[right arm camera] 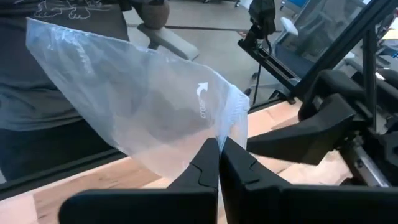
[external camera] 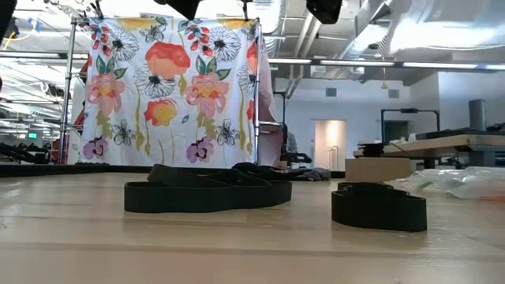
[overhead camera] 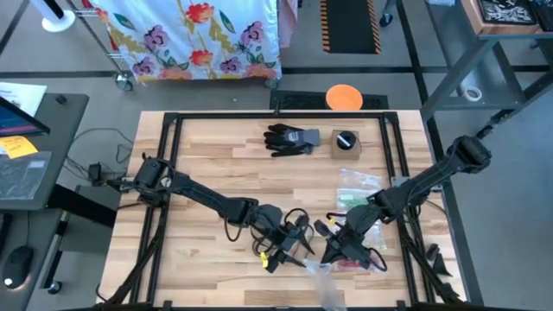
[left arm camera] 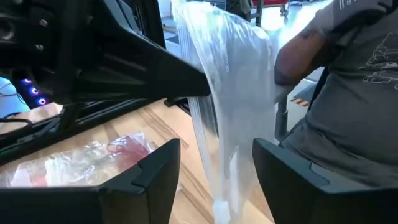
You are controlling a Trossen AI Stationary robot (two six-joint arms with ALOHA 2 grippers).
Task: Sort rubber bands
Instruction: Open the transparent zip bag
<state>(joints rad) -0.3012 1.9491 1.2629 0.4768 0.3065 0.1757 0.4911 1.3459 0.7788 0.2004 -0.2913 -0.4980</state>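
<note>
Closest to your low camera, two flat black bands lie on the counter (external camera: 71, 237): a long loop (external camera: 207, 193) and a smaller one (external camera: 379, 207) beside it. Your right end effector (right arm camera: 219, 163) has its fingers pinched shut on the edge of a clear plastic bag (right arm camera: 143, 106), which fans up and away from its tips. Your left end effector (left arm camera: 214, 168) stands half open with that same bag (left arm camera: 224, 93) hanging between its fingers (left arm camera: 155, 171), gripping nothing. From above, the two end effectors, left (overhead camera: 298, 246) and right (overhead camera: 333, 246), meet near the counter's front edge, the bag (overhead camera: 324, 281) trailing just ahead of them. The rubber bands are hard to pick out: reddish ones show inside a filled bag (left arm camera: 93, 158) lying on the counter just beyond your left end effector, and more bags (overhead camera: 356, 190) rest behind your right one. A black glove (overhead camera: 289, 138) and a small box (overhead camera: 346, 142) sit well behind both. A person in a grey shirt (left arm camera: 354, 81) stands past the bag.
</note>
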